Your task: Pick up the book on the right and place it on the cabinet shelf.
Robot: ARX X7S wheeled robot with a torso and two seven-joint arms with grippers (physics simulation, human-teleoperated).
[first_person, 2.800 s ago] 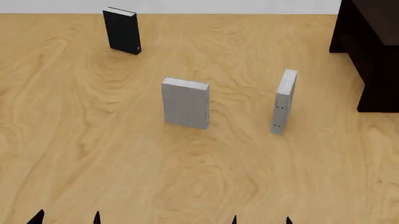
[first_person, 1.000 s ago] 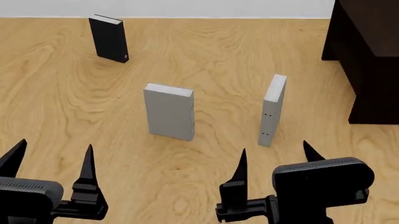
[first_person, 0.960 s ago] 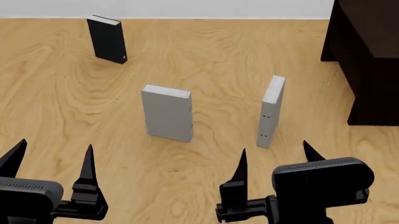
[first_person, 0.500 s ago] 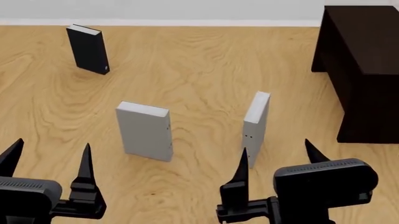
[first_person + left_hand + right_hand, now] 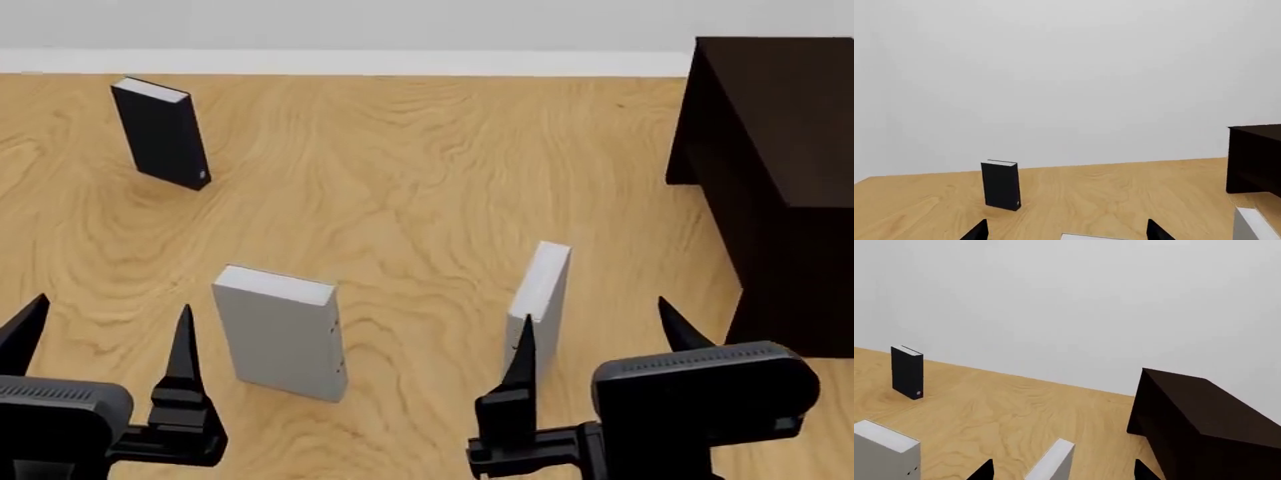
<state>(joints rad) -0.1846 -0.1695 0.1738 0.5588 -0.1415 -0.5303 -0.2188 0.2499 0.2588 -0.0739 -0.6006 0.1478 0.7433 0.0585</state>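
Observation:
The book (image 5: 538, 296), light grey with white page edges, stands upright on the wooden floor at the right. Its spine faces me. My right gripper (image 5: 594, 328) is open just in front of it, with its left finger overlapping the book's lower edge. From the right wrist, the book (image 5: 1053, 460) rises between the two open fingers, farther off and untouched. The cabinet shelf (image 5: 781, 120), a very dark flat board, tops the big cabinet (image 5: 1201, 425) at the far right. My left gripper (image 5: 104, 332) is open and empty at the lower left.
A second grey book (image 5: 280, 332) stands upright left of the first, just beyond my left gripper (image 5: 1067, 231). A black book (image 5: 162, 132) stands far back on the left, near the white wall. The cabinet (image 5: 1256, 159) shows at the left wrist view's edge.
The head view has moved forward: books have slid down and left in frame, and more of the cabinet shows. Both grippers came up into view and have stayed open.

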